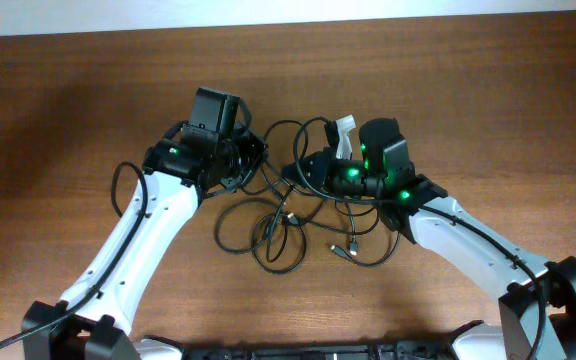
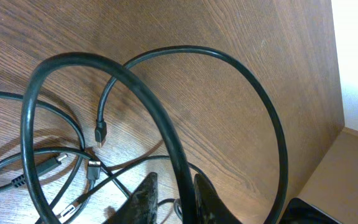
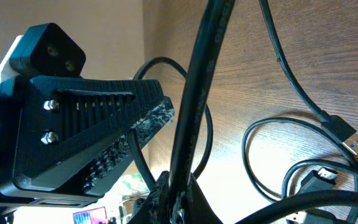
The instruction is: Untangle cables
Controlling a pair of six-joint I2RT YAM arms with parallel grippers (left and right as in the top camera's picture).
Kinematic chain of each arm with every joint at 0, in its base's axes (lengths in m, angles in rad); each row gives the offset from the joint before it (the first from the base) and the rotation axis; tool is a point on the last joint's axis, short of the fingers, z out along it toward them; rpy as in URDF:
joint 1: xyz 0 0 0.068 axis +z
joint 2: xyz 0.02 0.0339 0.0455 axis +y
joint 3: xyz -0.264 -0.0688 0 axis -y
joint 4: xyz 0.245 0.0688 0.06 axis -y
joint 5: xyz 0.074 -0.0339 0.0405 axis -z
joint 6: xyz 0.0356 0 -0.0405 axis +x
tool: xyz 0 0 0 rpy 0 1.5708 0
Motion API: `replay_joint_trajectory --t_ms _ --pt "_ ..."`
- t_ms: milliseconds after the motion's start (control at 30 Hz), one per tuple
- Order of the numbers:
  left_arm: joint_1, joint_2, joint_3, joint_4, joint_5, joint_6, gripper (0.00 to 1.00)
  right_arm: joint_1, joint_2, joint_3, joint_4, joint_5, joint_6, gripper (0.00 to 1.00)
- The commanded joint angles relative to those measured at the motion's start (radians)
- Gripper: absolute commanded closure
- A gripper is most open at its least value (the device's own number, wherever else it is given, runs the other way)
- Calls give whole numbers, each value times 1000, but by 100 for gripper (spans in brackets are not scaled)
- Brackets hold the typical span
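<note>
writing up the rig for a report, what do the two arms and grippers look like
The left arm and right arm have white links, black joints, black wires alongside and green lights near the wrists. The left gripper and right gripper are black, with ribbed fingers and speckled pads.

Standing here, I can read nothing: no lettering, number or brand mark is legible on the cables [image 1: 284,218] or their plugs [image 3: 344,132]. A small colourful patch [image 3: 95,218] at the bottom edge of the right wrist view is too blurred to make out.
</note>
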Motion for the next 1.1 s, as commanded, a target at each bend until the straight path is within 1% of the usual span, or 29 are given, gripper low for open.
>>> replay_joint_trajectory --t_ms 0,67,100,167,200,233,267,300,333,367,400,433,500,567,633,767,867,933,967,1067 --pt "-1 3 -6 2 -15 -2 85 21 -21 4 3 -21 -17 96" --pt "-1 3 -6 2 -15 -2 96 25 -21 4 3 -21 -17 96" --pt "-1 3 -6 2 -15 -2 100 25 -21 4 3 -21 -17 96" --pt "-1 3 -6 2 -16 0 100 24 -21 4 3 -17 -18 95" --pt "0 3 -6 4 -15 8 100 24 -21 4 3 -17 -29 89" --pt "4 2 -5 9 -13 20 100 23 -21 4 3 -16 -66 79" --pt "9 0 -3 10 -11 30 100 22 -21 4 3 -17 -112 72" --pt "17 0 0 9 -11 40 100 22 -21 4 -6 -17 -165 68" --pt "31 -4 9 9 -11 68 100 22 -21 4 -19 -17 -212 60" --pt "54 -14 24 9 -10 119 100 22 -21 4 -37 -12 -260 26" --pt "76 -27 38 9 -10 162 100 22 -21 4 -62 10 -314 11" --pt "104 -43 55 9 -10 205 100 22 -21 4 -94 44 -364 1" --pt "154 -80 90 9 -11 262 100 23 -21 4 -145 93 -412 1" --pt "199 -121 125 9 -11 313 100 23 -21 4 -161 97 -465 1" --pt "223 -152 140 10 -15 323 100 23 -21 4 -158 94 -467 1" --pt "231 -175 140 8 -14 337 100 25 -29 5 -108 -47 -442 1" --pt "225 -170 140 6 -15 336 100 29 -51 5 -60 -88 -418 1" --pt "223 -170 140 9 -14 336 100 56 -58 5 10 -85 -373 2" --pt "223 -170 140 9 -14 336 100 67 -58 5 32 -82 -372 1" --pt "223 -170 140 9 -13 336 100 132 -56 5 44 70 -373 2"
